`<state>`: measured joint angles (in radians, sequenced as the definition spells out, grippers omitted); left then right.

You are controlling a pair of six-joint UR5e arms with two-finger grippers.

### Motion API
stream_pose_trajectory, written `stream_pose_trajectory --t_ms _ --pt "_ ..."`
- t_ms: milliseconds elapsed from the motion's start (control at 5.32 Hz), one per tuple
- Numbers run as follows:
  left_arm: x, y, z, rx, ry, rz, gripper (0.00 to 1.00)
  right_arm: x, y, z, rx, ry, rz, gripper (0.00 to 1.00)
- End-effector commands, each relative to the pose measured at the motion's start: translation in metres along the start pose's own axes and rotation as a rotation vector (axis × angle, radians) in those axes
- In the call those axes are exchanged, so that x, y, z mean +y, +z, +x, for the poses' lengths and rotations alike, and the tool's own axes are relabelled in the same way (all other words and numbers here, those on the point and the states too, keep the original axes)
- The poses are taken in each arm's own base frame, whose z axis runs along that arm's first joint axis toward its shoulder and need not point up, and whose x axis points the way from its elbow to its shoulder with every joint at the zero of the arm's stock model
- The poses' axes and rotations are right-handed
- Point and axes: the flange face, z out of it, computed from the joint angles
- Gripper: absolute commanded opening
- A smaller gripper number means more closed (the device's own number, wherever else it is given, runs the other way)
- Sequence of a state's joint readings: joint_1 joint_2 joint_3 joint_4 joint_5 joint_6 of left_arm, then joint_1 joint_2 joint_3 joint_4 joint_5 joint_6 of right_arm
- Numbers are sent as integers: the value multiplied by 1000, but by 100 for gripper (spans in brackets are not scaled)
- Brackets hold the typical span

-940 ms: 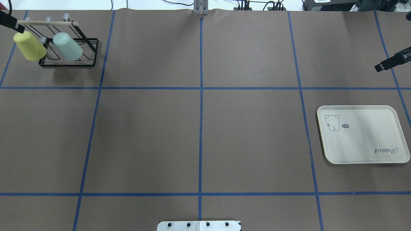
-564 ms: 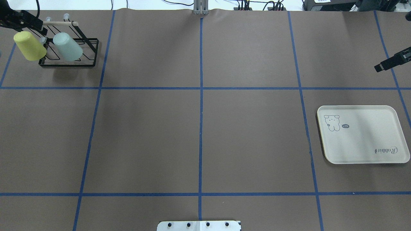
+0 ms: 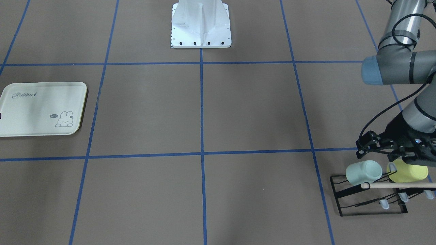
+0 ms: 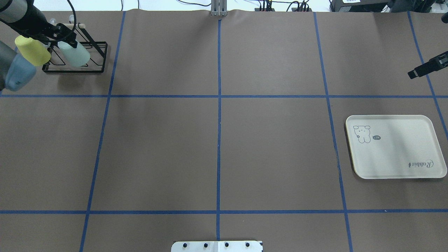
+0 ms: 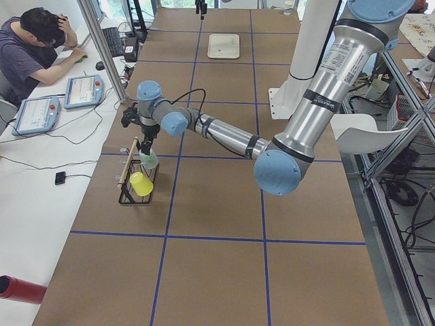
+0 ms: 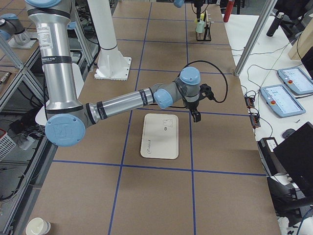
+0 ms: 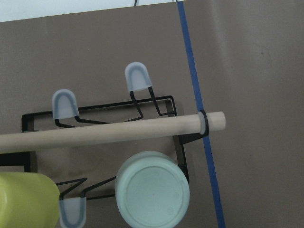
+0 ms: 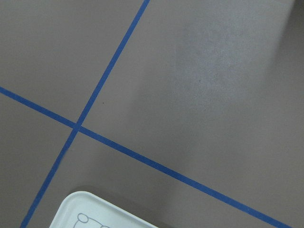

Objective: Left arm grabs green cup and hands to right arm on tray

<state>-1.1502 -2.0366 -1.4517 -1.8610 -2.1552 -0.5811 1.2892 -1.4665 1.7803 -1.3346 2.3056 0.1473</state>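
Two plastic tumblers sit inverted and tilted on a black wire rack [image 4: 93, 57] with a round wooden rail: the green cup [image 4: 75, 53], smooth, tapered, pale mint, and a yellow cup [image 4: 32, 51] beside it. The left gripper [image 4: 69, 35] hovers just over the green cup, jaws spread, holding nothing. The tray [image 4: 395, 159], cream, matte, round-cornered, lies well apart. The right gripper [image 4: 413, 74] hangs near the tray; it is empty, but I cannot tell whether it is open or closed.

green cup [image 4: 78, 56]: pale mint-green, plain
yellow-green cup [image 4: 31, 51]: brighter yellow-green, plain
cup rack [image 4: 75, 71]: black wire, pale wooden rod, translucent bluish tips
tray [image 4: 395, 154]: pale cream, grey bunny drawing, grey "Rabbit" script
table [image 4: 273, 150]: matt brown, blue tape grid
left arm [image 3: 398, 68]: grey tubes, light-blue joint caps
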Motion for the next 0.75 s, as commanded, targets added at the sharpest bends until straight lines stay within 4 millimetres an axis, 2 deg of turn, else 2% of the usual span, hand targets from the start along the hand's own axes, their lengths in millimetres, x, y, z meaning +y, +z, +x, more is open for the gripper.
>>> stream_pose_trajectory --t_ms 0,564 --pt "-10 16 4 -43 -4 -6 100 0 1 0 0 0 -1 100" --pt "-18 26 2 -49 -4 -16 100 0 1 -1 -1 -1 -2 100"
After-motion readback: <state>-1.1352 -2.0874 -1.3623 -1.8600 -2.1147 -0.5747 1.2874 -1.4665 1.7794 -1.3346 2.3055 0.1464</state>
